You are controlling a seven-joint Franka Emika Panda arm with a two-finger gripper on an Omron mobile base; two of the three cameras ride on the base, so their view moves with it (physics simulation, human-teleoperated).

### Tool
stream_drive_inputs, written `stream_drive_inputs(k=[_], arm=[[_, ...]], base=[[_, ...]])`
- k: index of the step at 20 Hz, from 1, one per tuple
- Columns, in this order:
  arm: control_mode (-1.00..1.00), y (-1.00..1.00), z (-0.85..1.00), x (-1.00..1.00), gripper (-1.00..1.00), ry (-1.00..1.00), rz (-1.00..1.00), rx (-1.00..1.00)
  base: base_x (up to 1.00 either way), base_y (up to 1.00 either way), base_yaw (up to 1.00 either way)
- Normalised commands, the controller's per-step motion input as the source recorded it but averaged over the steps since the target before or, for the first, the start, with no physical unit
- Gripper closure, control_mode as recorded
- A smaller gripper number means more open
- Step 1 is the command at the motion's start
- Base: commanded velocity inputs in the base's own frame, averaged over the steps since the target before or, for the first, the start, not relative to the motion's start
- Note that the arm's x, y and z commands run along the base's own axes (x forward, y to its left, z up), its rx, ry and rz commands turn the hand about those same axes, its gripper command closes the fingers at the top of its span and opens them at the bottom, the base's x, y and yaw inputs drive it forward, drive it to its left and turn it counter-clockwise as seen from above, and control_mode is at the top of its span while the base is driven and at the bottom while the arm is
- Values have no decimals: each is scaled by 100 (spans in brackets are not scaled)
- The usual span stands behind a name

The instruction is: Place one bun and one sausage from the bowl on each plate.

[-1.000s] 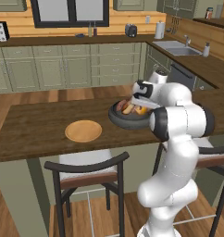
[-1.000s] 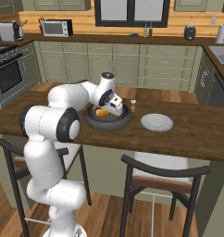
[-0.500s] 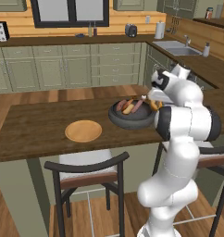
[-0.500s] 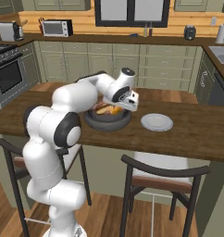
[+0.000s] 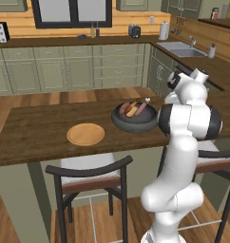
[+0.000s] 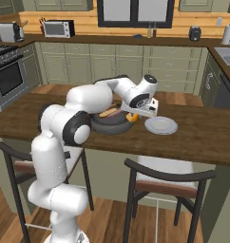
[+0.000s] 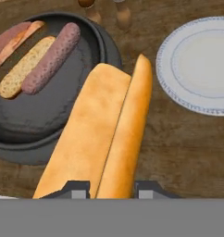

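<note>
My gripper (image 7: 111, 190) is shut on a tan bun (image 7: 104, 134) and holds it above the right rim of the dark grey bowl (image 7: 49, 115). The held bun (image 6: 132, 116) hangs between the bowl (image 6: 110, 126) and a white plate (image 6: 160, 125) with a blue-patterned rim. That white plate (image 7: 202, 65) lies bare on the counter to the right. In the bowl remain a sausage (image 7: 51, 58), a second bun (image 7: 26, 67) and another sausage (image 7: 9, 39) at the far side. A tan wooden plate (image 5: 85, 134) lies bare left of the bowl (image 5: 134, 119).
Two small shakers (image 7: 123, 16) stand on the counter just behind the bowl. Dark stools (image 5: 91, 173) (image 6: 169, 178) stand along the near edge of the wooden island. Kitchen cabinets and a sink line the back and right walls.
The gripper has risen out of the bowl with the bun and swung right, from over the bowl's middle to its right rim near the white plate.
</note>
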Motion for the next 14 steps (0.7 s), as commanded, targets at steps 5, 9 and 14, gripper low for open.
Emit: stream_drive_inputs(k=[5, 9, 14], arm=[[-100, -42, -37, 33, 100, -1, 0, -4], [-100, -30, -22, 32, 100, -6, 0, -8], [-100, -12, -24, 34, 100, -4, 0, -10]], base=[[0, 0, 0], [0, 0, 0], [0, 0, 0]])
